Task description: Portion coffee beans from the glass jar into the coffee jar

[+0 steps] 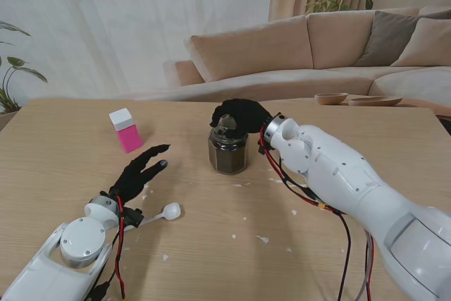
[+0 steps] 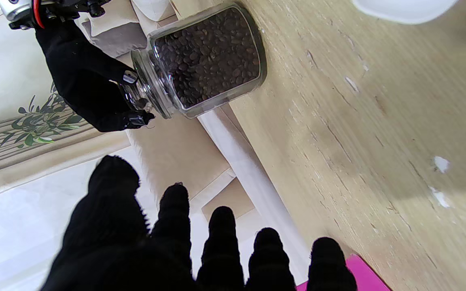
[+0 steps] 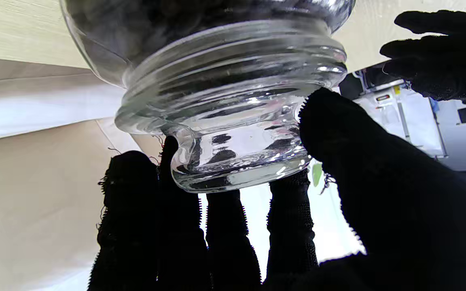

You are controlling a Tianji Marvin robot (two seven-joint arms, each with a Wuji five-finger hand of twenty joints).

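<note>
**Right hand on the stopper of the glass jar; left hand idle**

Your right hand [image 1: 242, 115] sits directly on top of the glass jar [image 1: 227, 150], which stands upright at mid-bench with its long axis vertical. In the right wrist view the fingers [image 3: 221, 238] and thumb wrap the glass stopper [image 3: 237, 159] that plugs the threaded neck, so the hand is closed on that stopper, not on the jar body. The coming move therefore runs straight up along the jar's axis.

Your left hand [image 1: 139, 173] is well apart, nearer to you and to the left, holding nothing, fingers spread and pointing toward the jar. The right hand is plainly the nearer 1.

Jar: clear, thick, faceted glass, packed with dark coffee beans [image 2: 206, 56] almost to the shoulder. Stopper: smooth moulded glass, likely slippery under knit gloves.

A white spoon [image 1: 167, 211] lies on the pale wood-grain bench [image 1: 63, 139] beside your left wrist. A pink and white box [image 1: 125, 130] stands to the left. I can identify a coffee jar in view.
</note>
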